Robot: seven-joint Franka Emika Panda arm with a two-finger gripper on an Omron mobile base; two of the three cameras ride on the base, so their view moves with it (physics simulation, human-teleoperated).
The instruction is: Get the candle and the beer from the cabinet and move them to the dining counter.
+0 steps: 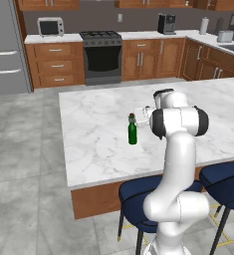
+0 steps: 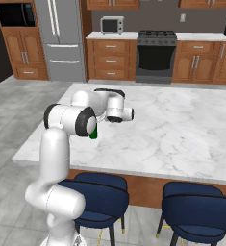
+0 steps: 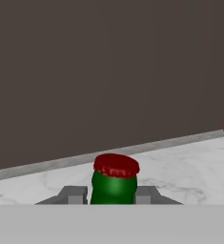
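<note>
The beer (image 1: pixel 132 131), a slim dark green bottle with a red cap, stands upright on the dining counter (image 1: pixel 96 107) near its middle. My gripper (image 1: pixel 139 115) reaches in from the right at the height of the bottle's neck. In the hand view the red cap and green neck (image 3: pixel 114 181) sit between my two fingers (image 3: pixel 74 194), with a gap beside the left one, so the gripper (image 3: pixel 112 194) is around the beer but not yet shut on it. From the right base view my elbow covers most of the bottle, leaving a green sliver (image 2: pixel 93 134). The candle is out of view.
Navy stools (image 1: pixel 143 196) stand along the island's near edge by my base. Beyond the island are the stove (image 1: pixel 102 55), drawer units, a microwave (image 1: pixel 50 26), a coffee machine (image 1: pixel 166 23) and the fridge (image 2: pixel 64 38). Wall cabinets (image 1: pixel 46 4) run along the top.
</note>
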